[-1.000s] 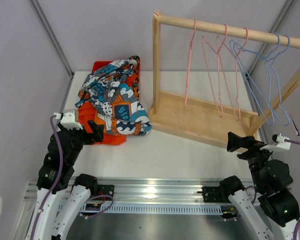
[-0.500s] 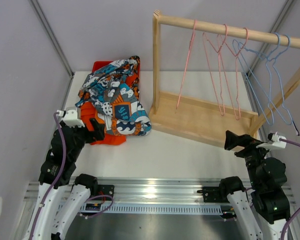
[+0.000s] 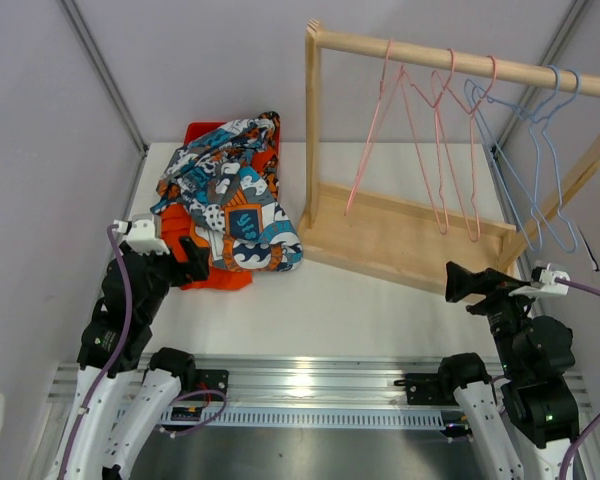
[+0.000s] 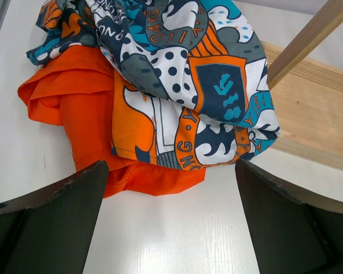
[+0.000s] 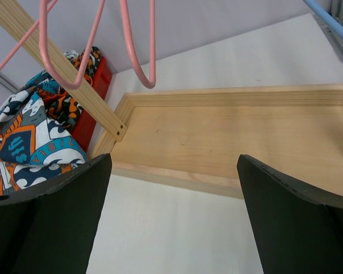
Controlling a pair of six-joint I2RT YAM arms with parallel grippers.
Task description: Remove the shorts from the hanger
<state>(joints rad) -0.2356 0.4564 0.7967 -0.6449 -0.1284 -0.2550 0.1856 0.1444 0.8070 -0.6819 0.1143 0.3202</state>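
The shorts lie in a pile point(image 3: 225, 200) at the table's left, off the hangers. The teal-orange-white wave-print shorts point(image 4: 188, 74) are on top, over the bright orange shorts point(image 4: 80, 97). Black and light blue shorts are hidden. Several pink and blue wire hangers point(image 3: 440, 150) hang bare on the wooden rack's rail point(image 3: 430, 55). My left gripper point(image 3: 193, 258) is open and empty just in front of the pile's near edge, its middle point(image 4: 171, 228) over bare table. My right gripper point(image 3: 460, 283) is open and empty, its middle point(image 5: 174, 222) before the rack's base point(image 5: 234, 137).
A red bin point(image 3: 202, 130) sits under the back of the pile and shows in the right wrist view point(image 5: 94, 97). The rack's left post point(image 3: 312, 130) stands beside the pile. A pink hanger point(image 5: 131, 51) dangles over the base. Frame posts stand at both back corners.
The leftmost pink hanger has swung its lower end to the left. My right gripper has shifted slightly left. My left arm moved a little at first and is now still.
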